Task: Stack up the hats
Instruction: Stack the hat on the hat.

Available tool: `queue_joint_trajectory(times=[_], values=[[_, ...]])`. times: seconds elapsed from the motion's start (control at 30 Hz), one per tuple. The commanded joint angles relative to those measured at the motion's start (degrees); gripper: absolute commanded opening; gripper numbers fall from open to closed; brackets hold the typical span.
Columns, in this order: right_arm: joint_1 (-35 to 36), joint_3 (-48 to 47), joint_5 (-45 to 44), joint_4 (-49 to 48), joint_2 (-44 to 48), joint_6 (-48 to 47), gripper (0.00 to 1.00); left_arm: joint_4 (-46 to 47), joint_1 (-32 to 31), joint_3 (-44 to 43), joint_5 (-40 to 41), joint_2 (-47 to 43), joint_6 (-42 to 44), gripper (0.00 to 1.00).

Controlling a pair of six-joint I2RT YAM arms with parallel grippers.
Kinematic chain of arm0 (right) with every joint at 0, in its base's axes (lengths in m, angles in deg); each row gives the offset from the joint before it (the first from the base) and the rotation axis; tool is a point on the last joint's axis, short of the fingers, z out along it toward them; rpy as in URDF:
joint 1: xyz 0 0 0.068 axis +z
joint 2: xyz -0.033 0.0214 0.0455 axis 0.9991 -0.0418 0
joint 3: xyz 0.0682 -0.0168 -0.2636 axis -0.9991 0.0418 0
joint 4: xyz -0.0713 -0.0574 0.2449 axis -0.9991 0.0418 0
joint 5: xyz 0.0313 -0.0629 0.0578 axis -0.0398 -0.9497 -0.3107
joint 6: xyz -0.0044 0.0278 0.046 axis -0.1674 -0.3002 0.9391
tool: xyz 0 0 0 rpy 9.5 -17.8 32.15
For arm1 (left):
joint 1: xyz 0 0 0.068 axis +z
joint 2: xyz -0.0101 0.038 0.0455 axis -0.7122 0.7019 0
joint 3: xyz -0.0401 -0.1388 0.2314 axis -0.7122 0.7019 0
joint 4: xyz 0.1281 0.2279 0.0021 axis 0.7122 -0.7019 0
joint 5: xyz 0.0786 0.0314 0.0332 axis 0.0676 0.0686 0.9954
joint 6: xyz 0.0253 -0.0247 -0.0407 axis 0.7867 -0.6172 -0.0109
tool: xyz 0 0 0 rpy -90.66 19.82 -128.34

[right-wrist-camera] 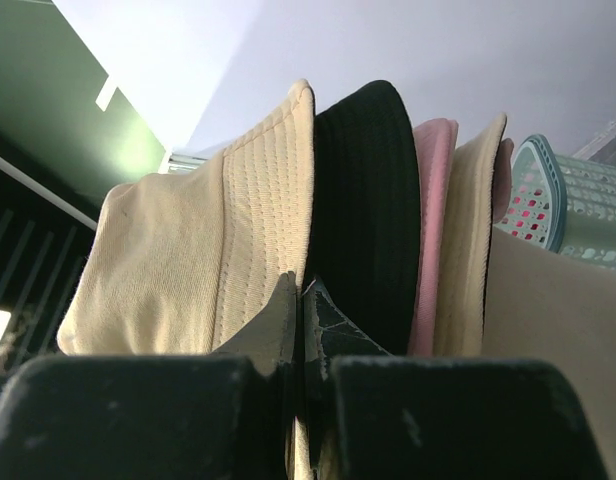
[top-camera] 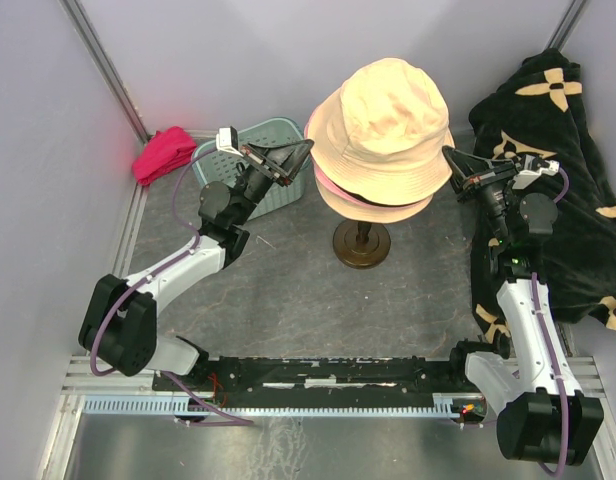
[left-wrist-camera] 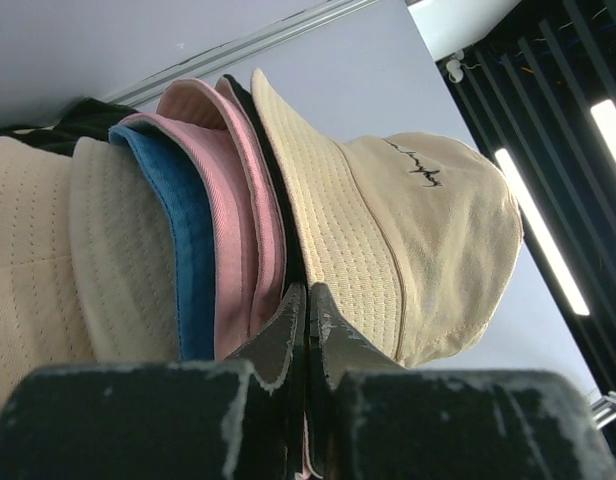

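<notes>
The hats point(top-camera: 383, 130) sat stacked on the stand point(top-camera: 361, 245), centre-far. The left gripper point(top-camera: 304, 150) and right gripper point(top-camera: 452, 157) were shut at opposite brim edges, though it was unclear whether either pinched fabric. A snagged brim could have dragged the stack askew on retreat.

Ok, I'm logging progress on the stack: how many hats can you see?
5 at least, all stacked on the stand: cream hat on top, then black hat, pink hat, blue hat, and a tan hat lowest. Folded brims may hide more.
</notes>
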Motion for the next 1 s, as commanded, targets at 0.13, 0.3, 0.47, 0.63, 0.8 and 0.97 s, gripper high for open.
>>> queue_joint_trajectory(times=[0.13,0.3,0.47,0.63,0.8,0.97], values=[[-1.9,4.9,-3.3,12.5,-2.5,-6.1,0.02,-10.0,3.1,3.9,7.2,0.8,4.6,0.03],[-2.1,5.4,-3.1,12.9,-2.7,-6.5,0.02,-11.1,3.1,3.9,7.7,0.9,5.1,0.03],[-2.1,5.5,-3.0,14.0,-2.8,-7.1,0.02,-12.7,3.1,4.2,7.9,0.9,5.6,0.03],[-2.0,5.5,-2.9,14.9,-3.2,-7.6,0.02,-14.0,3.1,4.7,7.9,1.3,6.0,0.03],[-2.0,5.4,-2.5,16.1,-3.9,-8.5,0.02,-15.1,3.1,4.6,7.6,1.8,6.6,0.03],[-2.0,5.5,-2.4,17.2,-4.5,-9.5,0.02,-15.9,3.1,5.0,7.6,2.3,6.9,0.03]])
